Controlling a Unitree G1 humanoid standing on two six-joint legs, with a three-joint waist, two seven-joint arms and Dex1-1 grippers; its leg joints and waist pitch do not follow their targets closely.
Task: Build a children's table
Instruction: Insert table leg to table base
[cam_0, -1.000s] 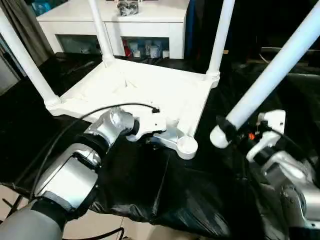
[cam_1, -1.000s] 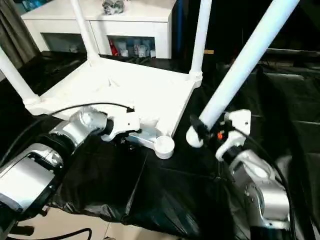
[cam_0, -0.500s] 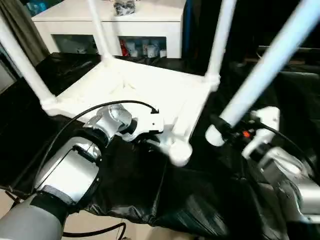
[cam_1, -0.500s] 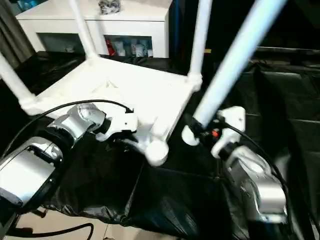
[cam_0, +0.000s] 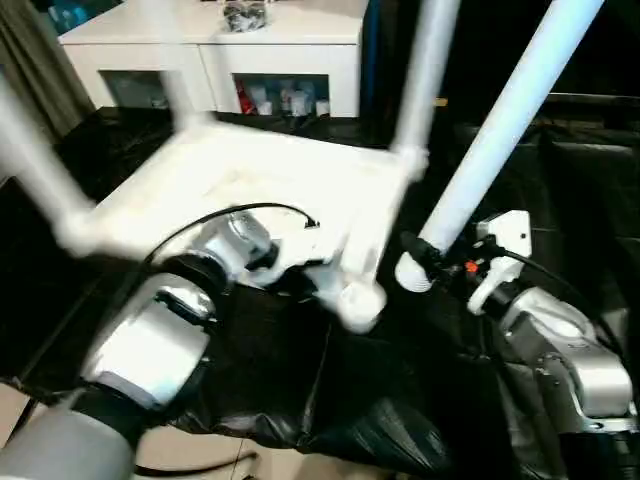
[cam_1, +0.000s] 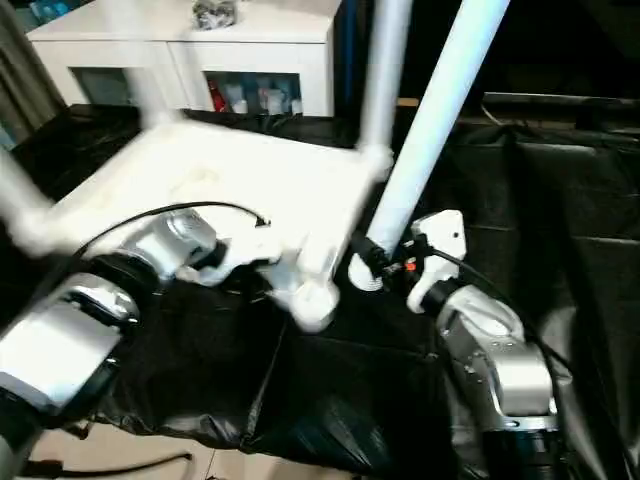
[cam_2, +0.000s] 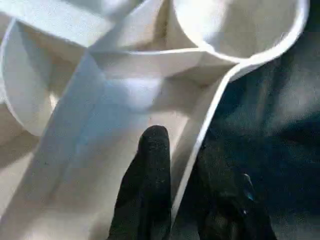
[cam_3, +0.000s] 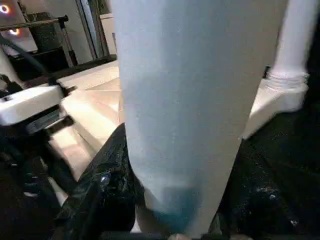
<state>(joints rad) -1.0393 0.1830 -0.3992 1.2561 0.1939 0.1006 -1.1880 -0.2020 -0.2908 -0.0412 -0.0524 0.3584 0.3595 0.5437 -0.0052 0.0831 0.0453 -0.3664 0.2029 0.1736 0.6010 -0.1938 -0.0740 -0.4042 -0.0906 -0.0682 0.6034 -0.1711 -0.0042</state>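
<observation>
Black sheeting covers the worktop (cam_0: 300, 400), and the upturned white tabletop (cam_0: 250, 190) lies on it, three legs up. Left hand (cam_2: 175, 195) pinches its rim beside the empty socket (cam_0: 360, 305); right hand (cam_0: 425, 262), at three o'clock, grips the fourth leg (cam_0: 500, 130). Risk: tilted leg misses, tabletop slides.

Dim room; motion blur on tabletop (cam_0: 250, 180); wrist views soft, close.
</observation>
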